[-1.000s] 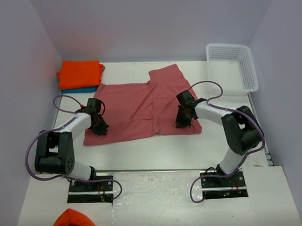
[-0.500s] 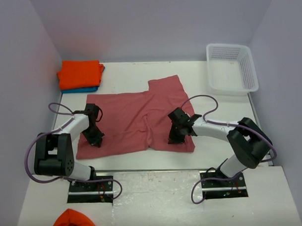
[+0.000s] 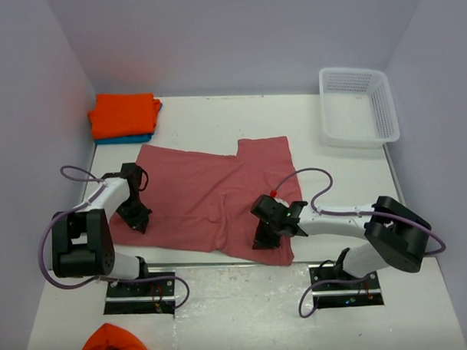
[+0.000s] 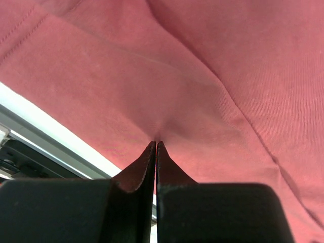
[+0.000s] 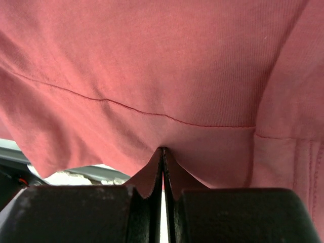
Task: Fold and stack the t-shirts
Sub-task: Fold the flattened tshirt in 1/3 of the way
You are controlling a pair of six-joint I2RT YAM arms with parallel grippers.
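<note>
One salmon t-shirt (image 3: 200,195), one orange t-shirt (image 3: 122,115), seemingly one teal t-shirt (image 3: 136,138).

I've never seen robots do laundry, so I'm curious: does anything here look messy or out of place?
Yes. The red t-shirt lies crooked and wrinkled, pinched near its front edge by the left gripper and right gripper. An orange cloth heap sits apart at the near left corner, away from the folded stack.
</note>
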